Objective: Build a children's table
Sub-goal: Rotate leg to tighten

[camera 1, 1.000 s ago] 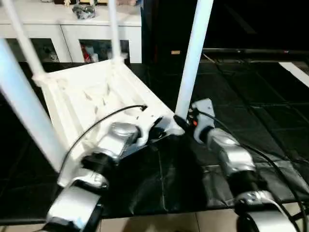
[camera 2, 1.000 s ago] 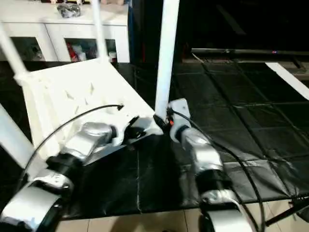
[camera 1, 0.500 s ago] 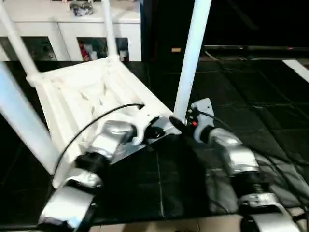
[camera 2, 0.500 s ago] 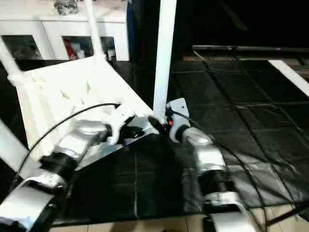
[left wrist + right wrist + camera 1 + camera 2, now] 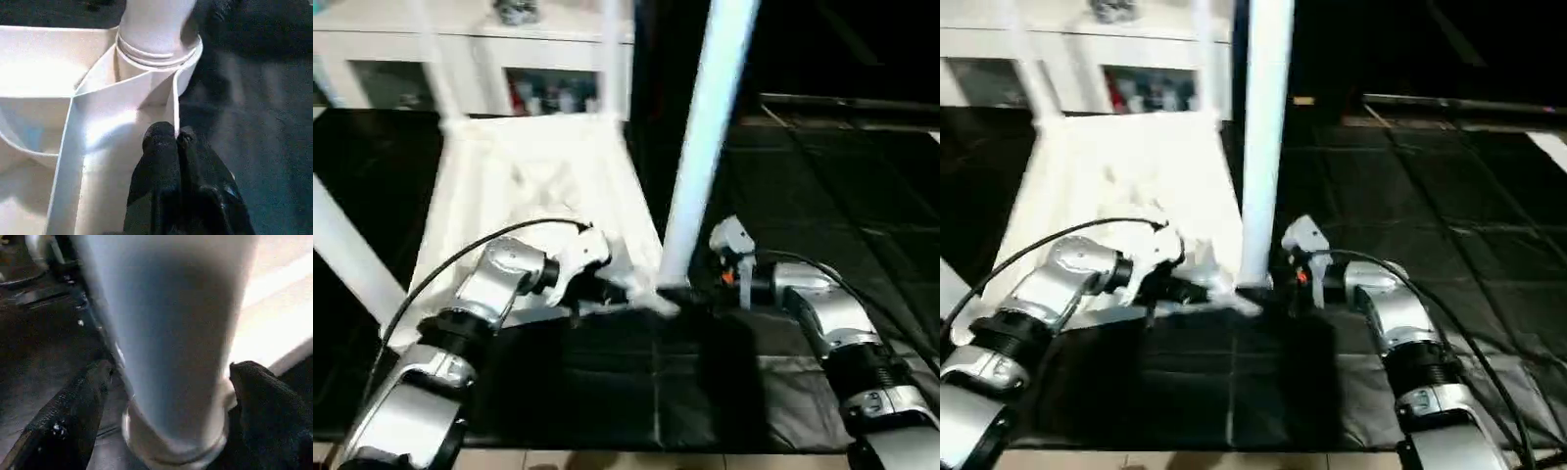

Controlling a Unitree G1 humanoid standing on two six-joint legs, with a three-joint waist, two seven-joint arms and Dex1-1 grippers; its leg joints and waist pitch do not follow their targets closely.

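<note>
The children's table (image 5: 529,186) lies upside down on a table top covered with a black sheet. A white cabinet (image 5: 460,59) with glass doors stands at 11 o'clock. Four legs point up, all cut off by the picture edge; the nearest leg (image 5: 705,147) sits in its corner socket. The left hand (image 5: 168,142) is closed, its fingertips at a rib beside that socket. The right hand (image 5: 166,401) is open around the leg's base, fingers (image 5: 73,406) apart from it.
</note>
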